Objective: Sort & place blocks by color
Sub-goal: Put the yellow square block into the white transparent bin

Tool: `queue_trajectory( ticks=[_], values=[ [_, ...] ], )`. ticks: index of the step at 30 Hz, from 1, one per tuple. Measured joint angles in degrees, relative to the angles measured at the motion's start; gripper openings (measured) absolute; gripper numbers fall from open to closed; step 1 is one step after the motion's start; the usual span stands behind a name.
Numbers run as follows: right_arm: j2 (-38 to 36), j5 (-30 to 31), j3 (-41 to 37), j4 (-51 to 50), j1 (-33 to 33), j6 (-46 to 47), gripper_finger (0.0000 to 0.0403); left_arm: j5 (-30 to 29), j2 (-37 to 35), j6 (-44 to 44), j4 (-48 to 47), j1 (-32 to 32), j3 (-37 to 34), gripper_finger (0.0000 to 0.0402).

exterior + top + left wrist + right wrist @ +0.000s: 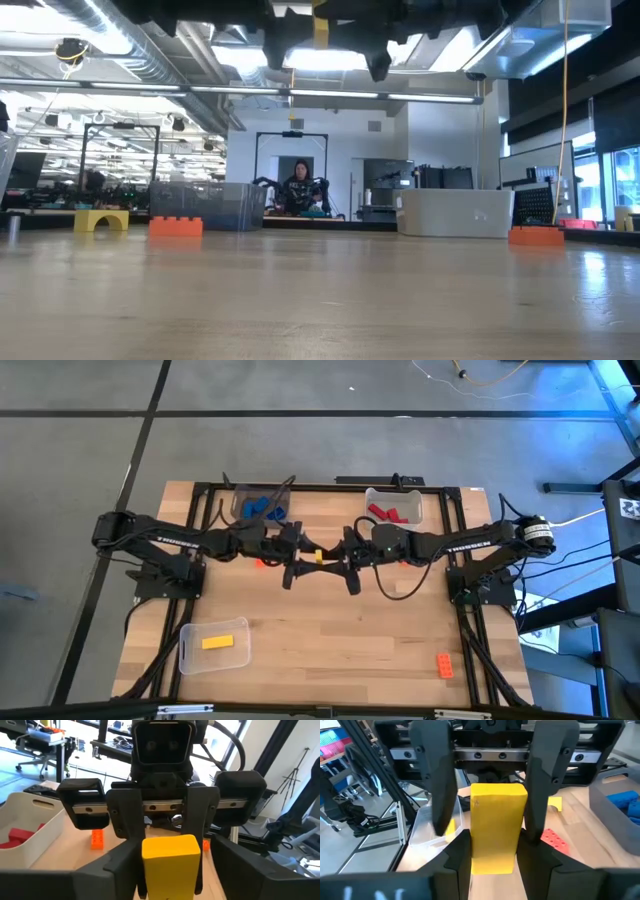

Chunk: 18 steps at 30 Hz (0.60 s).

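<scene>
A yellow block (319, 556) hangs in the air over the table's middle, between my two grippers, which face each other. My right gripper (330, 558) comes in from the right and is shut on the yellow block (498, 825). My left gripper (308, 558) comes in from the left and is open. Its fingers (438, 780) stand outside the block and outside my right fingers. In the low view the yellow block (320, 30) shows high above the tabletop, its long side upright. In the left wrist view the yellow block (171, 862) sits in front of my left gripper (175, 875). My right gripper pinches the yellow block between its two fingers (457, 852) on two opposite side faces (476, 845). The fingers lie level and come from the table's right. The block is lifted clear of the table, and its free part reaches toward my left gripper.
A clear bin with blue blocks (260, 506) and a bin with red blocks (393, 508) stand at the far edge. A bin holding a yellow block (213, 645) sits near left. An orange block (444, 665) lies near right, and another orange block (262, 563) lies under my left arm.
</scene>
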Motion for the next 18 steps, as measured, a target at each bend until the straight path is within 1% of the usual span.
queue_trajectory(
  ticks=[3,6,7,16,17,18],
  values=[
    [0.0,0.0,0.0,0.1,0.0,0.0,0.0122,-0.1,-0.4,-0.7,-0.6,0.0,0.0,0.0179],
    [0.0,0.1,0.0,-0.4,0.0,0.0,0.0122,-0.3,-0.4,-1.0,-2.5,0.0,0.1,0.0128],
    [0.0,0.2,0.0,-0.5,0.0,0.0,0.0122,-0.6,-0.4,-1.0,-2.7,0.0,0.1,0.0119],
    [0.0,0.4,0.0,-0.9,0.0,-0.4,0.0123,-0.5,-0.4,-0.9,-2.8,0.0,0.1,0.0118],
    [0.0,1.2,0.1,-1.5,0.0,-0.4,0.0134,-0.5,-0.5,-0.8,-3.1,0.1,0.1,0.0118],
    [-0.1,2.4,0.3,-2.4,0.1,-0.3,0.0153,-0.4,-0.7,-0.7,-3.5,0.3,0.1,0.0118]
  ],
)
